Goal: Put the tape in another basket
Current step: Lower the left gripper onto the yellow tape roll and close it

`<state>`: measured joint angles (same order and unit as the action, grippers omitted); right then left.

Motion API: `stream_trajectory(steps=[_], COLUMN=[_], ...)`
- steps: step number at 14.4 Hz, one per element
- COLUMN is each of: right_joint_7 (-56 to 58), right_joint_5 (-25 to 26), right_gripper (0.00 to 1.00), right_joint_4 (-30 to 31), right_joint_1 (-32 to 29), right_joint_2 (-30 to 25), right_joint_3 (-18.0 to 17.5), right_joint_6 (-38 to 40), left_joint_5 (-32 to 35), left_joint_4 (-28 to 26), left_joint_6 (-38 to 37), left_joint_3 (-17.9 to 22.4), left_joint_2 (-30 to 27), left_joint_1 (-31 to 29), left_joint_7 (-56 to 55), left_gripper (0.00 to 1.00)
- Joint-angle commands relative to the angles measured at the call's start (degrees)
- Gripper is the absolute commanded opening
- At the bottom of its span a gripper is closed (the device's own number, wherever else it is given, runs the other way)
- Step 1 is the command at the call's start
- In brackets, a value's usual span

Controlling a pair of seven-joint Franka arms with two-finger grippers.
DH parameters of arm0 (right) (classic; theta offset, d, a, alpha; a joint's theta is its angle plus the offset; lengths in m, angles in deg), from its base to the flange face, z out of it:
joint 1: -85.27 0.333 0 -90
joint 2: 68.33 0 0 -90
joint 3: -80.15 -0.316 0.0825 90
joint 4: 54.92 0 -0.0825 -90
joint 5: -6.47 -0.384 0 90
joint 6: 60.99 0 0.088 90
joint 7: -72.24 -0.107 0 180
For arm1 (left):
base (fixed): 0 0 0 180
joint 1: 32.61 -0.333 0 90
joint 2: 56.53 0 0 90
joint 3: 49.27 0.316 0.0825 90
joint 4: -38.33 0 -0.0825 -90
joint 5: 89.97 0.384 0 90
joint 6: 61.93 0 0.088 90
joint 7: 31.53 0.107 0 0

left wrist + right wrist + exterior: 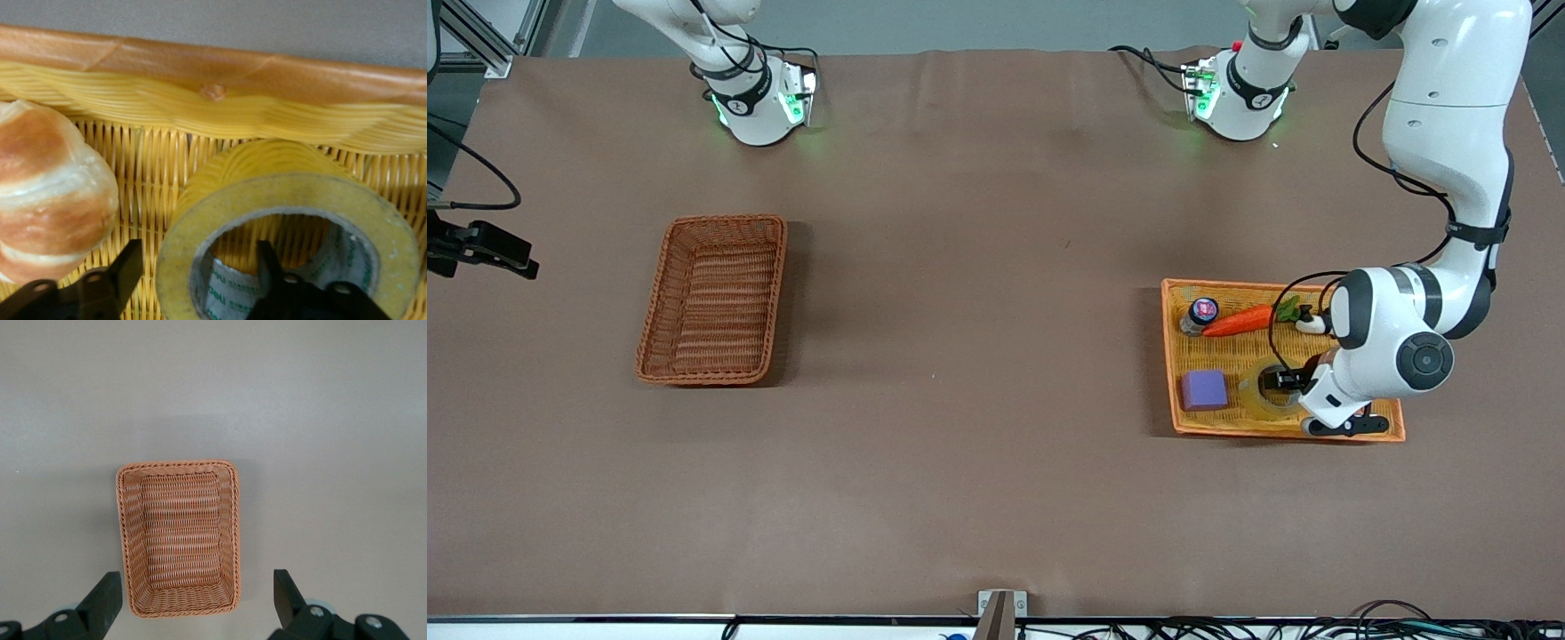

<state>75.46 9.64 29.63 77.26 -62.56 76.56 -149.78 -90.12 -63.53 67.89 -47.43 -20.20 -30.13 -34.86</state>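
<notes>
The left gripper (200, 280) straddles the tape's (287, 207) wall, one finger in its hole, fingers not yet clamped; the right gripper (197, 600) waits released over the basket (179, 537).

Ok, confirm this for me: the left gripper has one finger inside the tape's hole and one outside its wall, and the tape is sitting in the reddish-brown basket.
Not quite. The left gripper does straddle the wall of the tape, one finger in the hole and one outside, but the tape lies in the yellow-orange tray, not in the reddish-brown basket. The front view shows that basket with nothing in it, toward the right arm's end of the table.
</notes>
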Motion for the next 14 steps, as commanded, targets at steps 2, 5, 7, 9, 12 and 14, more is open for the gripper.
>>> stream_trajectory(steps=[2,5,7,9,12,14], right_joint_7=[0.74,0.82,0.74,0.74,0.65,0.56], right_joint_5=[-0.8,-0.8,-0.8,-0.71,-0.89,-0.89], right_gripper=[1.0,1.0,1.0,1.0,1.0,1.0], right_joint_4=[0.35,0.35,0.35,0.35,0.35,0.35], right_joint_1=[-0.6,-0.51,-0.34,-0.51,-0.78,-0.78], right_joint_2=[-0.94,-0.94,-0.94,-0.94,-0.85,-0.85], right_joint_3=[-0.27,-0.27,-0.27,-0.27,-0.27,-0.27], right_joint_6=[0.02,-0.07,-0.07,-0.07,-0.24,-0.33], left_joint_5=[0.94,1.03,1.12,1.12,1.12,1.12], left_joint_4=[0.17,0.61,1.23,1.49,2.63,5.61], left_joint_6=[1.58,1.49,1.06,-0.34,-7.97,-13.68], left_joint_3=[0.53,0.44,0.36,0.0,-2.27,-5.69], left_joint_2=[-0.03,-0.73,-2.92,-7.22,-14.6,-16.46], left_joint_1=[0.15,-0.11,-0.55,-0.38,-0.29,-0.29], left_joint_7=[0.78,0.87,1.48,2.36,2.28,1.67], left_gripper=[0.0,0.0,0.0,0.0,0.0,0.0])
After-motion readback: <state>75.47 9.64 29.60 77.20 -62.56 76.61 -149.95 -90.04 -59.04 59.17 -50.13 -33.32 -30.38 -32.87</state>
